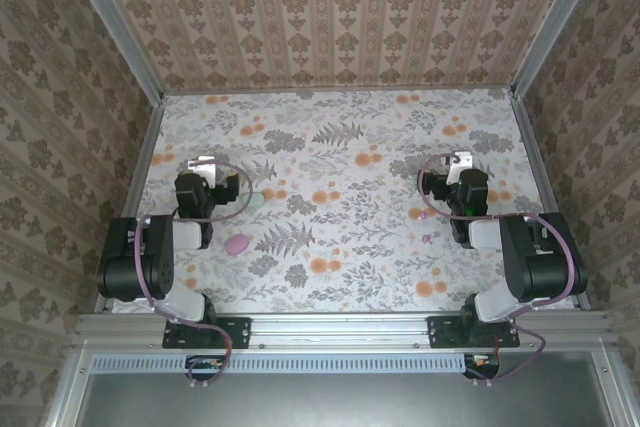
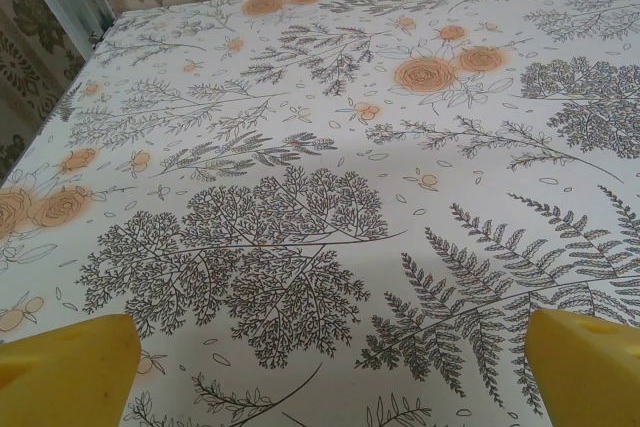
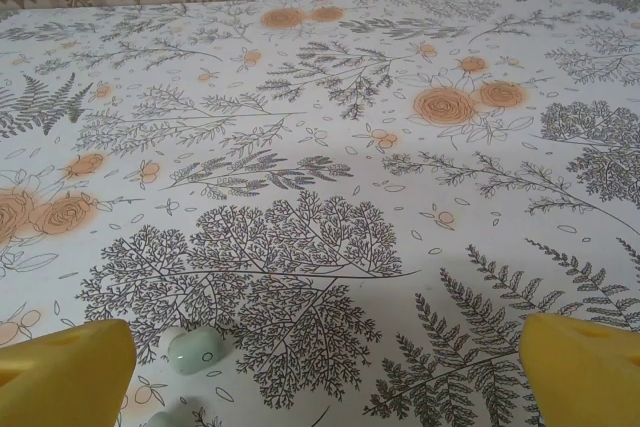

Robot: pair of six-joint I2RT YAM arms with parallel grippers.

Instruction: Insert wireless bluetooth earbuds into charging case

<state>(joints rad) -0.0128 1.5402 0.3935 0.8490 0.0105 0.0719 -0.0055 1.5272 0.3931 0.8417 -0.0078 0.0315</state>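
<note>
Pale green earbud (image 3: 192, 349) sits just ahead of the wide-open right end effector (image 3: 325, 372), so that arm is nearer.

Black arms (image 1: 135, 257), yellow fingers (image 2: 62, 372)

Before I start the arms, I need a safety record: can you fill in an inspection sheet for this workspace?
Surface: floral tablecloth, lying flat.
Job's things: pale green earbuds beside one finger of the right tool; pink oval item and mint item by the left arm, possibly cases, too small to tell.
Clutter: nothing seen.
Tools: left tool open, empty; right tool open, empty.
Cables: purple cables loop at each wrist.
Surroundings: patterned walls, metal frame.
</note>
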